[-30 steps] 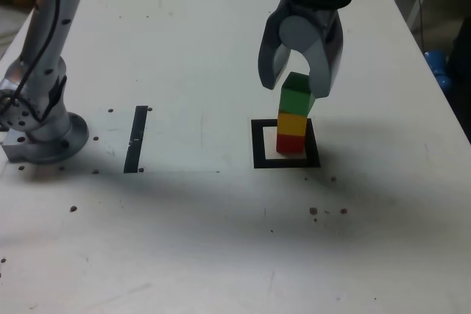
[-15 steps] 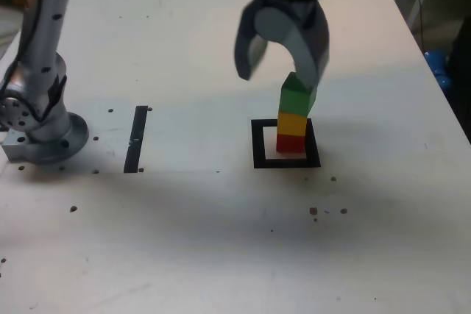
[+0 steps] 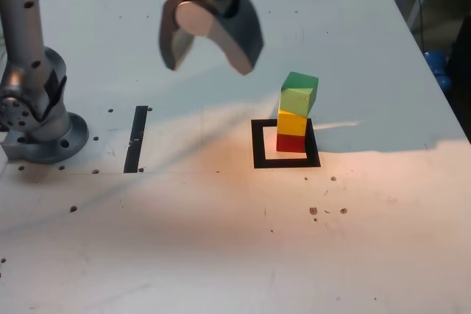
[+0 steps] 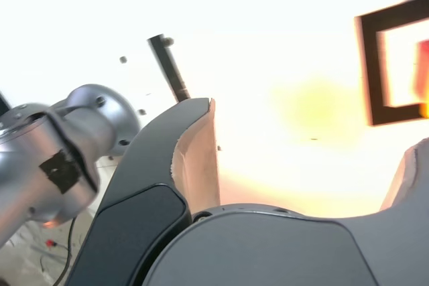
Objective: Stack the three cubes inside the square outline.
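Right of centre in the exterior view, the green cube (image 3: 297,99) sits, turned a little, on the yellow cube (image 3: 292,123), which rests on the red cube (image 3: 291,143) inside the right part of the square outline (image 3: 260,154). Toward the upper middle of that view, well apart from the stack, the gripper (image 3: 210,65) hangs with its jaws spread and nothing between them.
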You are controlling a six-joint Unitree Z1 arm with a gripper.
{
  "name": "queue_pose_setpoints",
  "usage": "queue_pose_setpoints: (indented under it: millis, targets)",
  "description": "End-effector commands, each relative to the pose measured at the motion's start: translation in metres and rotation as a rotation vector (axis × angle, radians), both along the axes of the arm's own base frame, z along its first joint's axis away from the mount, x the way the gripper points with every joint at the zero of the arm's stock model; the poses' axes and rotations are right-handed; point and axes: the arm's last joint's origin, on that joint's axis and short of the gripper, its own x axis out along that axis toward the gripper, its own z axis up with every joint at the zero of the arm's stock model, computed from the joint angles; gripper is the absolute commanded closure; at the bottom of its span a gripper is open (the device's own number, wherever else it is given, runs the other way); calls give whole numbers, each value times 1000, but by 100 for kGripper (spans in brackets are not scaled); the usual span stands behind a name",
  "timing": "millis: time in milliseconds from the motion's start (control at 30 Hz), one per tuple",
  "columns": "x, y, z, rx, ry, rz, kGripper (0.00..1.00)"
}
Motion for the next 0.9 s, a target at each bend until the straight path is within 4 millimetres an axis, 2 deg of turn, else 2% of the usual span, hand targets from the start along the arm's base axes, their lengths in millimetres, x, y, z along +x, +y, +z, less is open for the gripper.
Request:
queue_pose_setpoints:
  millis: [0, 100, 233, 533, 867]
  targets:
    - [-17, 2, -7, 7, 7, 22, 0]
    - [-36, 3, -18, 9, 12, 47, 0]
    - [-51, 4, -35, -2, 26, 64, 0]
    - [-70, 4, -76, -25, 62, 103, 0]
    - [-86, 10, -101, -64, 79, 166, 1]
